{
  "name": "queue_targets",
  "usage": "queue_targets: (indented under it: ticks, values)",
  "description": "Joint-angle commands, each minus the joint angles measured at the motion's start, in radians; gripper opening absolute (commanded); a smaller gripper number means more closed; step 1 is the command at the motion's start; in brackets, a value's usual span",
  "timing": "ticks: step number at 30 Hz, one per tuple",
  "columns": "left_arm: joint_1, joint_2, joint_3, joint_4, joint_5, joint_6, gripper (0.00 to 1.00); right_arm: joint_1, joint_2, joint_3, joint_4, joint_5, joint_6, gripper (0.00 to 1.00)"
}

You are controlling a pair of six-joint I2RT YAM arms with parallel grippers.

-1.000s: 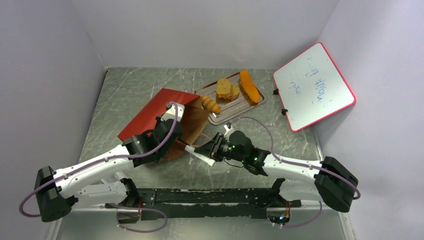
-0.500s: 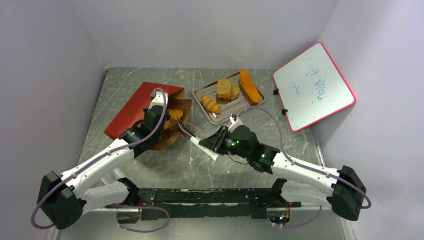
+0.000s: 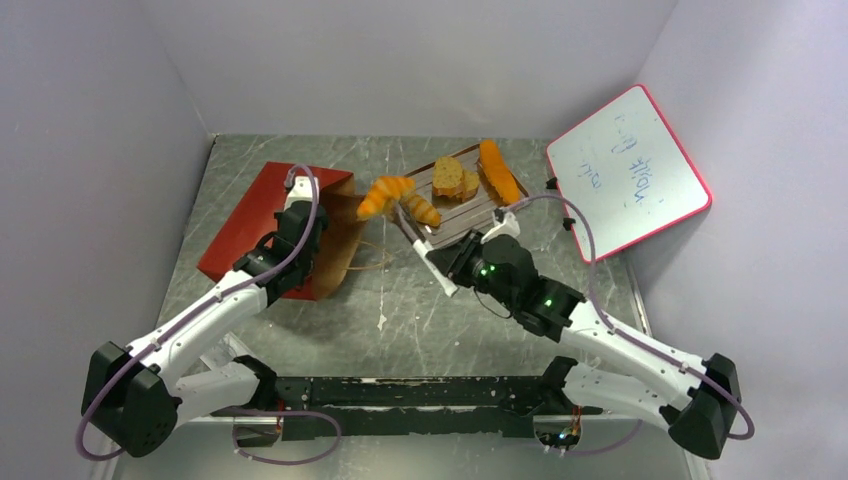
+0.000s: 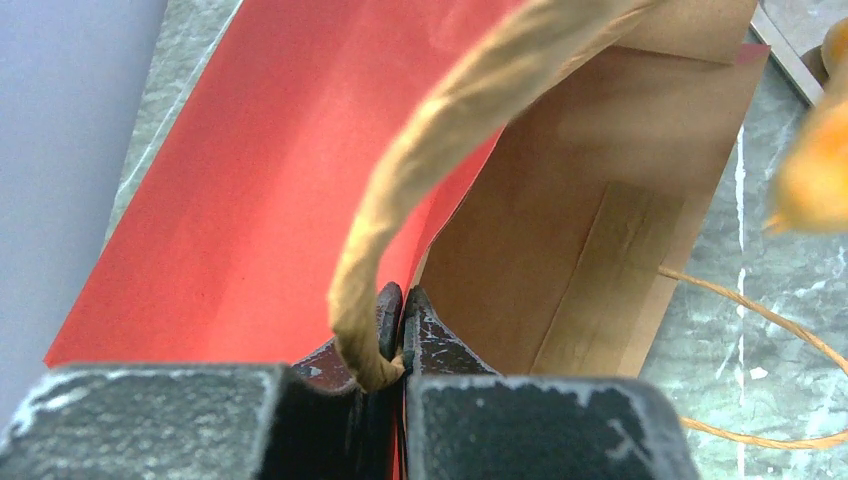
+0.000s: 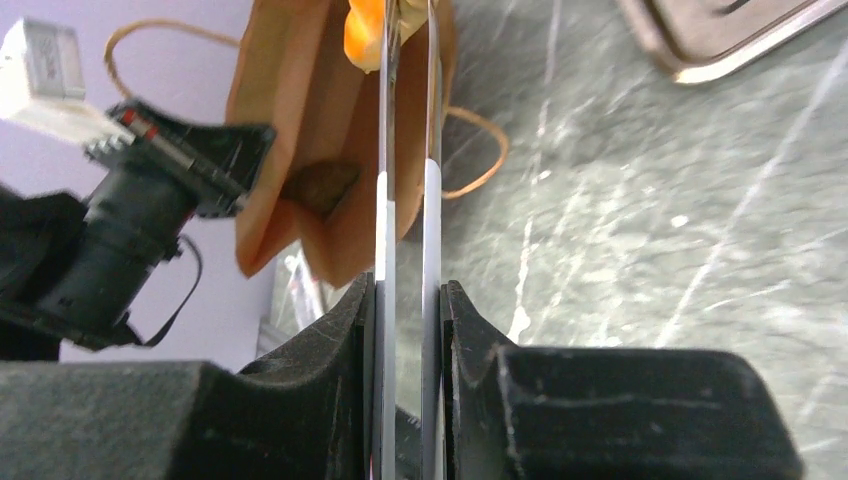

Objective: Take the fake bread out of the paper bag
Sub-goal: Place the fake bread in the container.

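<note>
- The ridged roll (image 3: 385, 194) is now clear of the paper bag (image 3: 250, 225). It hangs in the air at the tip of the tongs (image 3: 425, 250), between the bag's brown mouth and the tray (image 3: 465, 212). Half a second ago I saw it only just at the mouth. A second ago the tips of the tongs were still inside the bag.
- The right tool (image 3: 458, 265) is clamped on the tongs. In the right wrist view the two blades run nearly parallel and pinch the orange roll at their far end.
- The bag has swung back and to the left and lies on its side on the counter (image 3: 400, 310), with its mouth facing the tray.
- The left tool (image 4: 400, 325) is closed on the bag's cord handle (image 4: 430, 150). I judge this is what holds the bag back while the roll comes away.
- The tray already carries a second roll (image 3: 424, 211), a slice (image 3: 450, 178) and a long loaf (image 3: 499, 172).
- My reading is that this extraction is done and only the set-down on the tray remains. The tip is already just beside it.
- The right wrist view shows a dark patch inside the bag. I cannot tell whether it is another bread or a shadow, so the bag may not yet be emptied.
</note>
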Motion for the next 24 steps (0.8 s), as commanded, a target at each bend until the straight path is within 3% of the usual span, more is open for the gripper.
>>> queue_targets:
  ticks: [1,10,17,24]
  values:
    - [0.012,-0.002,0.046,0.019,0.034,-0.034,0.07,-0.112,-0.053,0.033,-0.059,0.079,-0.052,0.00]
    - [0.012,0.021,0.111,0.005,0.093,-0.051,0.07,-0.401,-0.090,-0.001,-0.123,-0.049,-0.095,0.00]
    - [0.012,0.014,0.127,0.006,0.134,-0.048,0.07,-0.508,-0.072,-0.043,-0.123,-0.098,-0.086,0.00]
    - [0.012,0.002,0.139,0.009,0.146,-0.031,0.07,-0.541,-0.086,-0.103,-0.113,-0.136,-0.058,0.00]
